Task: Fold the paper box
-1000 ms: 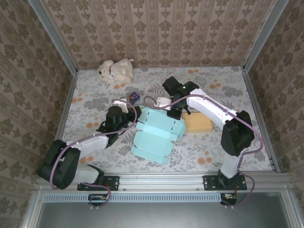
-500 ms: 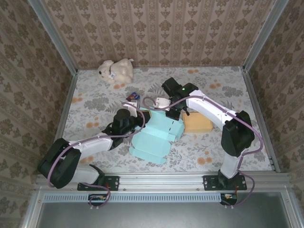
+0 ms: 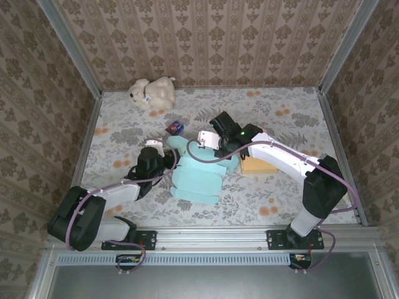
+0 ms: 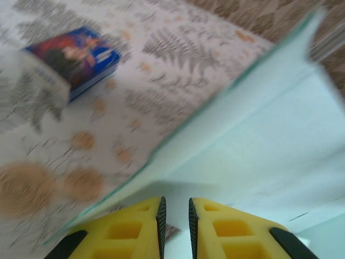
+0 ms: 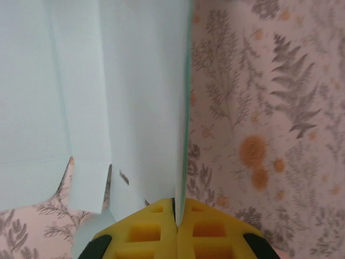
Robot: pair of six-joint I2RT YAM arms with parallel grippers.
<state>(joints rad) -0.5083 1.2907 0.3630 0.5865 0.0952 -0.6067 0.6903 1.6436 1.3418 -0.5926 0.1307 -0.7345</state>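
Note:
The light blue paper box (image 3: 201,176) lies half folded at mid-table, between the two arms. My right gripper (image 3: 214,144) is at the box's far edge. In the right wrist view, my right gripper (image 5: 176,200) is shut on the thin upright edge of a box panel (image 5: 108,81). My left gripper (image 3: 167,159) is at the box's left side. In the left wrist view, my left gripper (image 4: 176,200) has its yellow fingers (image 4: 129,226) a narrow gap apart, tips close against a raised, tilted box panel (image 4: 269,124). Nothing is visibly clamped between them.
A small blue printed box (image 3: 176,127) lies on the floral cloth behind the left gripper, seen also as a blue carton (image 4: 73,58). A tan block (image 3: 260,166) sits right of the paper box. A cream plush toy (image 3: 151,92) rests at the back left. Walls enclose the table.
The paper box has shifted left and turned more upright in the view. My left gripper swung right, then back left. My right gripper barely moved, still on the box's edge.

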